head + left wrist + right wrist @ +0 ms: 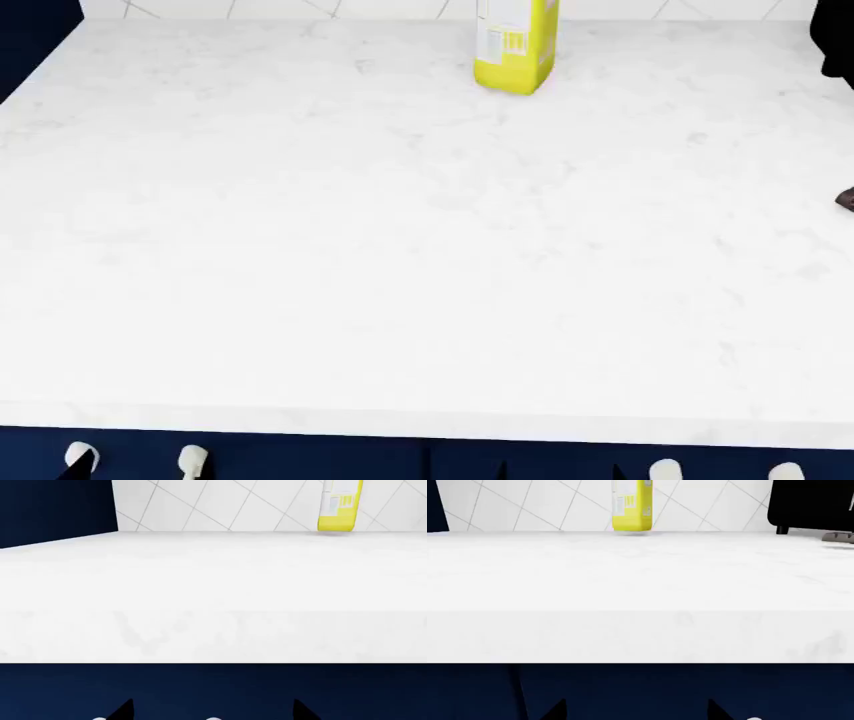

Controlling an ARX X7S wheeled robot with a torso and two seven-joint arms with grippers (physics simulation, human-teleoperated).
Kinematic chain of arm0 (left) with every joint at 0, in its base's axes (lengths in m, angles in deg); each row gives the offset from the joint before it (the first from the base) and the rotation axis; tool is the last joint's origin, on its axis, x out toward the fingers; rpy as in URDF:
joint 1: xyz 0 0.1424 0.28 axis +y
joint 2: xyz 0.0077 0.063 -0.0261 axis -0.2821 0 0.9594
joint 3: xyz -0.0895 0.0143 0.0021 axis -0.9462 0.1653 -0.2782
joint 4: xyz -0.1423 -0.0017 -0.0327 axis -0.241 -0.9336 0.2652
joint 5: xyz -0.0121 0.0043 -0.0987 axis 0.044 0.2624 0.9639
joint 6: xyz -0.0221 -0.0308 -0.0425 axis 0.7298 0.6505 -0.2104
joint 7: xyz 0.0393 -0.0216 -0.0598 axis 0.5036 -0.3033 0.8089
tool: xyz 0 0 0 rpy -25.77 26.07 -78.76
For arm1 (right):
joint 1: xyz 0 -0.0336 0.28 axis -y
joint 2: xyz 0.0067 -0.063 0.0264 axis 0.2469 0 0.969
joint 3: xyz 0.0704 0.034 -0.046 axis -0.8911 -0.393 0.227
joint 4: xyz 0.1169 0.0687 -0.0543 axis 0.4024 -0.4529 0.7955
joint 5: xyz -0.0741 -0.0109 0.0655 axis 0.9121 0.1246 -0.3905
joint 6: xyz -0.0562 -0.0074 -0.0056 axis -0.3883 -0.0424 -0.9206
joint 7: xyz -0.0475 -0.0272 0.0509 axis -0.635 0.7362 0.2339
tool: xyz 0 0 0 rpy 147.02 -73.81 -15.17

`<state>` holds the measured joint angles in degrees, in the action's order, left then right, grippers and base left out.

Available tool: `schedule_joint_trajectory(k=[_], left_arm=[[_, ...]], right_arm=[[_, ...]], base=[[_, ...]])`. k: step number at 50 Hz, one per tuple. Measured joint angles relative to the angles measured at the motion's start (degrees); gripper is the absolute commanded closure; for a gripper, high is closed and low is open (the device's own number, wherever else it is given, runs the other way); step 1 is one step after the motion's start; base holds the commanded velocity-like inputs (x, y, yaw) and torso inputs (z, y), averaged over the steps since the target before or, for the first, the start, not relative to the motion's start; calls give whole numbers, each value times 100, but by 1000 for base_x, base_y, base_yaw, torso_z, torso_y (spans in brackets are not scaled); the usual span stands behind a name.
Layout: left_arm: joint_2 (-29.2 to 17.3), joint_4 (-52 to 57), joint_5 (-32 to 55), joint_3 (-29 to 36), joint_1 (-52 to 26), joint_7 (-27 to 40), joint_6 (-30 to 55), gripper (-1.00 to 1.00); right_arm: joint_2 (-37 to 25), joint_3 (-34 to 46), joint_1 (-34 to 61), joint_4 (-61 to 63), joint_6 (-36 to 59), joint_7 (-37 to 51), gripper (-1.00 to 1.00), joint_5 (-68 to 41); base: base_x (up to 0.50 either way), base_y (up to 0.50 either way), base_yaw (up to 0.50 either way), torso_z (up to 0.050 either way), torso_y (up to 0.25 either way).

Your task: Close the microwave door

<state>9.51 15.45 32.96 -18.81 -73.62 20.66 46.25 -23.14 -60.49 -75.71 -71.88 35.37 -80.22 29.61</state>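
We are seeing the microwave (814, 502) only as a dark body at the counter's (400, 250) far right edge, nearer our right gripper (725, 470) than the left gripper (136, 458); both are hanging below the counter front, jaws spread wide, holding nothing.
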Motion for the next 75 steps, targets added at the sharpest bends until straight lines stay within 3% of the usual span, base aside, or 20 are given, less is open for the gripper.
schedule_joint_trajectory(k=[20,75], left_arm=[[-230,10,225,281,-5,277,3,-100],[-635,27,615,752,-24,747,-41,-100]], right_arm=[[-248,329,27,-7,105,191,-100,-201],[-647,832,42,-1,-7,631,-100,-514]], base=[[0,20,0,0,0],[0,499,0,0,0]])
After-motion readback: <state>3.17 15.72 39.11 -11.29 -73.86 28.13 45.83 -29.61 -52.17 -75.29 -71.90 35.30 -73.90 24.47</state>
